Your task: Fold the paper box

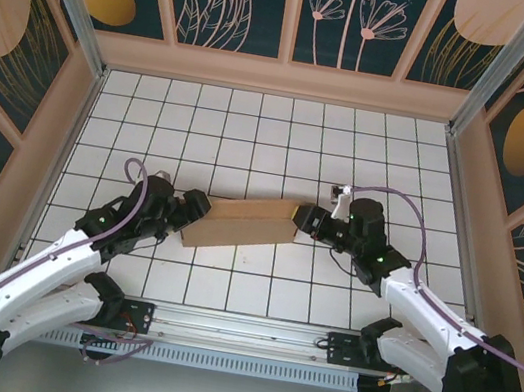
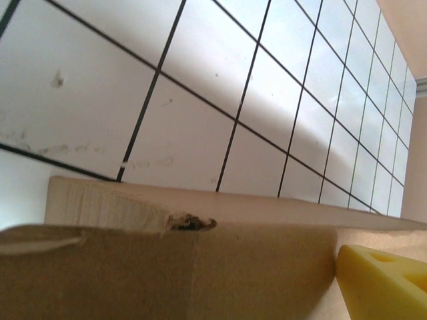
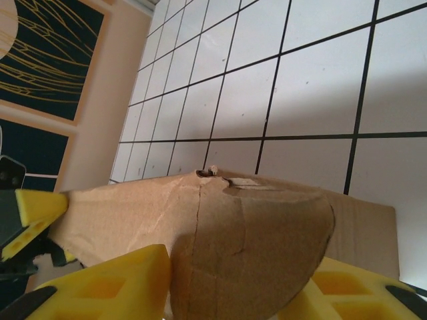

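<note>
Both arms reach forward from their bases and angle inward, so the two wrists face each other across the middle. The left arm is bent sharply at the elbow. The left end effector points to the right and meets one end of the paper box. In its wrist view one yellow finger lies against the cardboard, and I cannot tell whether it has a grip. The right arm is also bent sharply at the elbow, its wrist turned leftward. The right end effector sits at the box's other end. Its two yellow fingers stand on either side of a cardboard flap, closing on it.
</note>
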